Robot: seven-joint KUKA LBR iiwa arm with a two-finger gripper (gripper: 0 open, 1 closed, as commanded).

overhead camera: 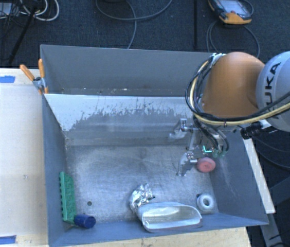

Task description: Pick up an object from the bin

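Now | gripper (187, 164) | beside small round pink disc (206, 165) | bin (119, 163) right side

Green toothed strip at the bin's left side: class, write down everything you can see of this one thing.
The green strip is long and narrow and looks like plastic, with a row of short ridges or teeth along it, like a comb. It leans tilted against the left wall of the bin, running roughly along it. At its near end sits a small blue cap; whether they touch I cannot tell.
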